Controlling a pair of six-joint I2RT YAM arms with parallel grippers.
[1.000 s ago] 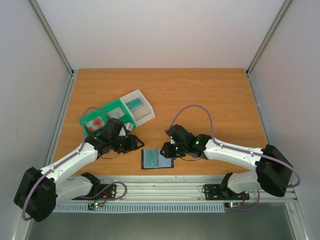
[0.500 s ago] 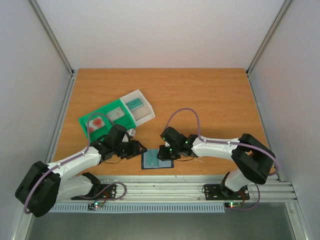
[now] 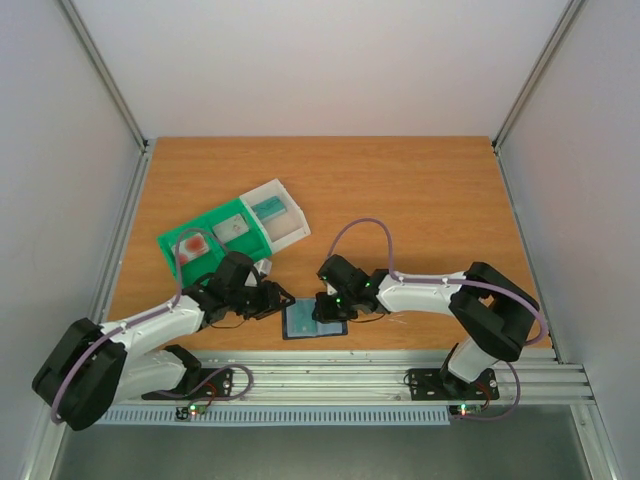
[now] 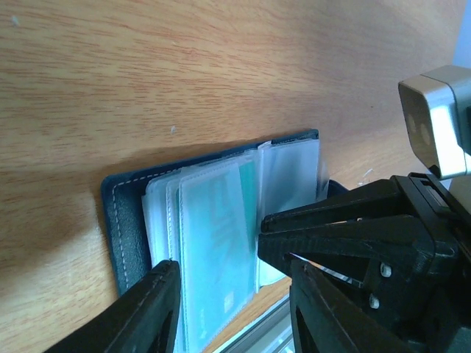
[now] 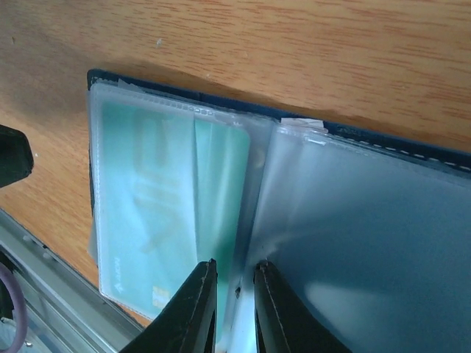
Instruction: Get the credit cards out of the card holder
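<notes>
Dark navy card holder [image 3: 315, 320] lies open on the wood surface [image 3: 400, 190], near the front edge, between both arms. Teal card [image 5: 169, 191] sits in a clear sleeve [image 5: 103, 118]. Left fingers [image 4: 147, 316] part-open astride the holder's near edge, gripping nothing. Right fingers [image 5: 195, 309] almost together astride a sleeve edge by the fold; grip cannot be told.

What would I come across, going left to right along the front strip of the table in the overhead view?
left tool → card holder, lying open → right tool, down over the holder's right part
</notes>
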